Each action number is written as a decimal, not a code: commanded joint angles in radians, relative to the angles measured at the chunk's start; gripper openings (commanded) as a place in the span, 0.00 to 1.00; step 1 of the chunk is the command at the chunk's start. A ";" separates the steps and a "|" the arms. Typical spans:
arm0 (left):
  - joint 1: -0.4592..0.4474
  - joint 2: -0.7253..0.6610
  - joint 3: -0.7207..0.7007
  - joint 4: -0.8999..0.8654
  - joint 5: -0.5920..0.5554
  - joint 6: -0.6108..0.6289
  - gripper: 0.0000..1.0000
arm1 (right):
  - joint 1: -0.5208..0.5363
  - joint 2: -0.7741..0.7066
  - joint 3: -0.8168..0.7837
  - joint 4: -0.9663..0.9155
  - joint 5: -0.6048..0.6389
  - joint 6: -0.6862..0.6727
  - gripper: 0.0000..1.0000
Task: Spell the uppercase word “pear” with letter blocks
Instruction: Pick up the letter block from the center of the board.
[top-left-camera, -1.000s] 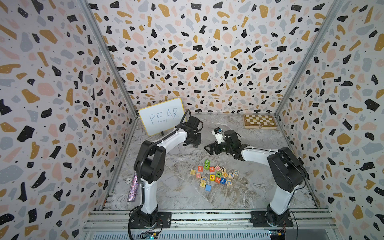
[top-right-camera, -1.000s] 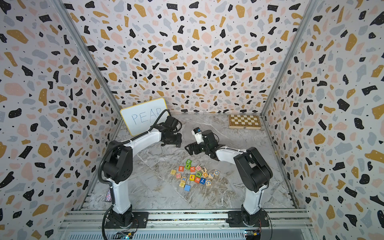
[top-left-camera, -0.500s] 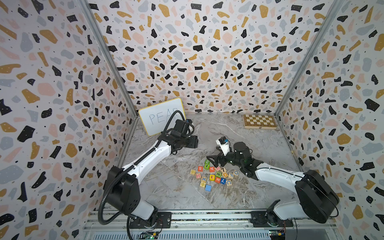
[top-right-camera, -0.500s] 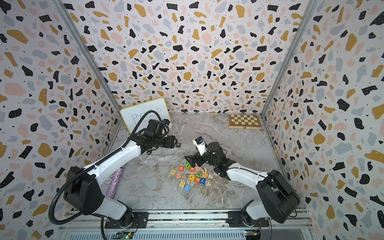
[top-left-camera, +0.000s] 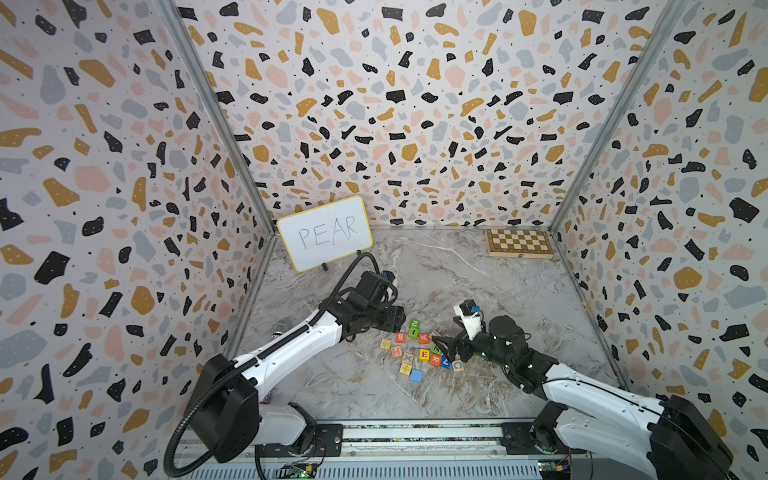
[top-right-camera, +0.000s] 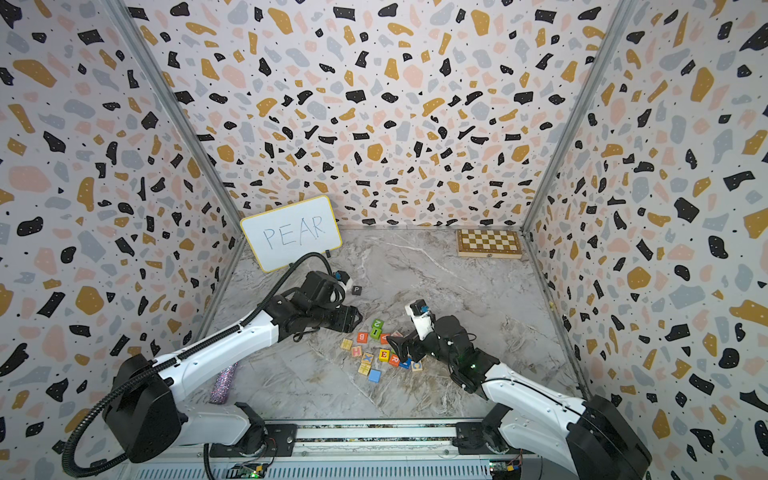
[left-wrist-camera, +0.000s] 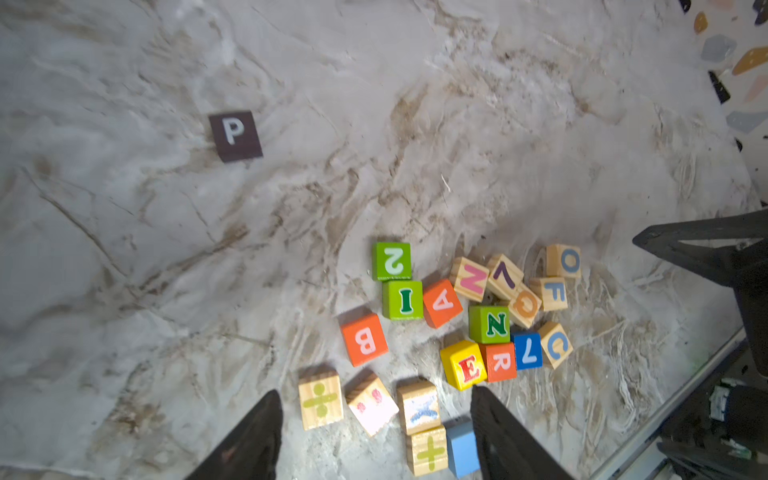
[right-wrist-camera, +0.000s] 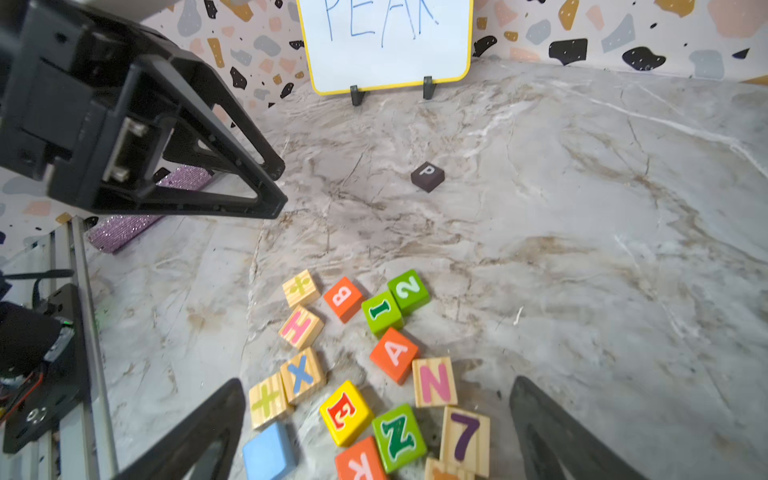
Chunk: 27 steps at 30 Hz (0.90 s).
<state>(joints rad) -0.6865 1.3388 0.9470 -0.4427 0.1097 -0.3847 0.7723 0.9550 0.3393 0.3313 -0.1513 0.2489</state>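
Alone, the P block (left-wrist-camera: 235, 135) sits amid open marble (left-wrist-camera: 436, 124).

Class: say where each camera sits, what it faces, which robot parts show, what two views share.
Both top views: high, front, facing down at table; left arm, right arm show.
Left wrist: on left arm, over block pile; left fingers show.
Right wrist: on right arm, facing whiteboard; right fingers, left gripper show.
Wrist views share black P block.

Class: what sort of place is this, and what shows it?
Probably a robot test booth: patterned panels enclose a marble-look tabletop, two robot arms sit on a rail, a whiteboard reads PEAR.
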 joint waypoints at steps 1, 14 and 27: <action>-0.076 -0.023 -0.030 0.050 -0.028 -0.072 0.72 | 0.036 -0.106 -0.042 -0.090 0.076 0.041 1.00; -0.188 0.172 0.003 0.004 0.019 -0.138 0.64 | 0.079 -0.367 -0.179 -0.173 0.164 0.083 1.00; -0.257 0.329 0.139 -0.072 -0.015 -0.149 0.59 | 0.083 -0.386 -0.178 -0.187 0.162 0.082 0.98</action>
<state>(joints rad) -0.9329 1.6588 1.0473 -0.4820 0.1108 -0.5259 0.8490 0.5583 0.1497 0.1421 0.0082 0.3302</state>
